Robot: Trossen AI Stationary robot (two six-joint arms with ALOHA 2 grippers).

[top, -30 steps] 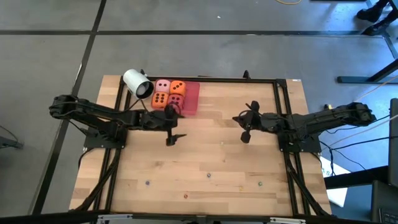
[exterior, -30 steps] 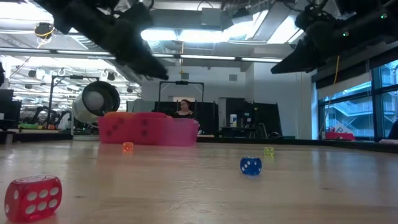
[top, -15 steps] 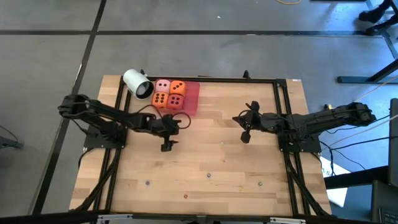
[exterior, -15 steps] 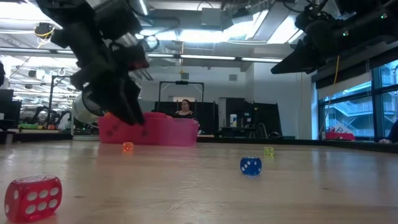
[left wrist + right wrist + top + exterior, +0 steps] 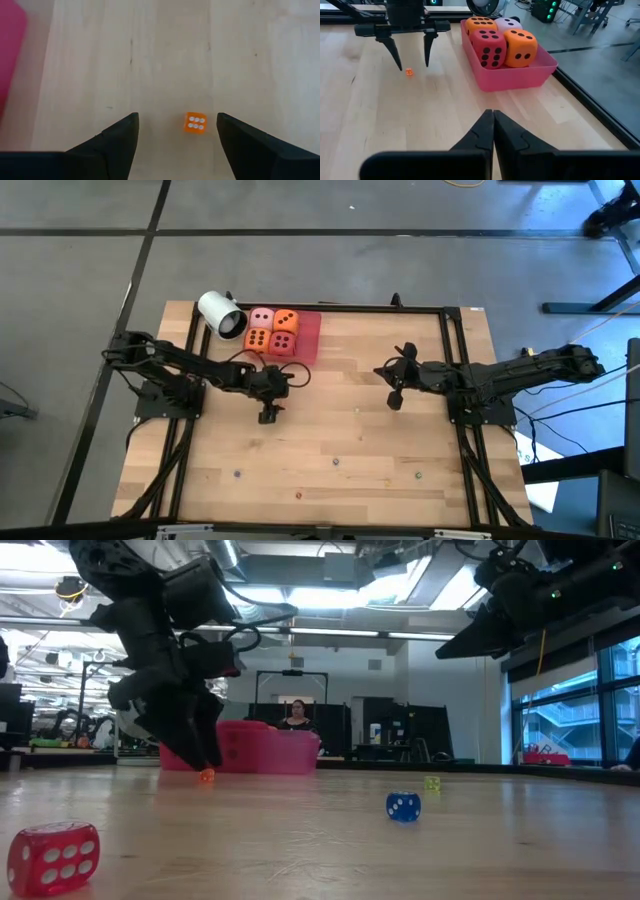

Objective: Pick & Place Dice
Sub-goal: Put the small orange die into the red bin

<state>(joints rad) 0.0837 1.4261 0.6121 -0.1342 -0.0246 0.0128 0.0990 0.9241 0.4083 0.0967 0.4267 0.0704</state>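
Robotics lab or open workshop hall, wooden bench (image 5: pixel 340 440) on a grey concrete floor (image 5: pixel 90 270), exposed ceiling lights (image 5: pixel 330 595), dark equipment racks (image 5: pixel 400 740), big windows (image 5: pixel 560 710), a person (image 5: pixel 296 716) seated far behind

Grey tiled floor (image 5: pixel 400 205) around the table, bright ceiling lights (image 5: pixel 330 595) — tall windows (image 5: pixel 560 720) at the side.

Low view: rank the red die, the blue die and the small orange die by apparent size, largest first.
1. Red die, clearly the largest here, though it also sits nearest the camera.
2. Blue die.
3. Small orange die, smallest and farthest back, under the open left pincer.
True sizes cannot be told; nearness skews them.
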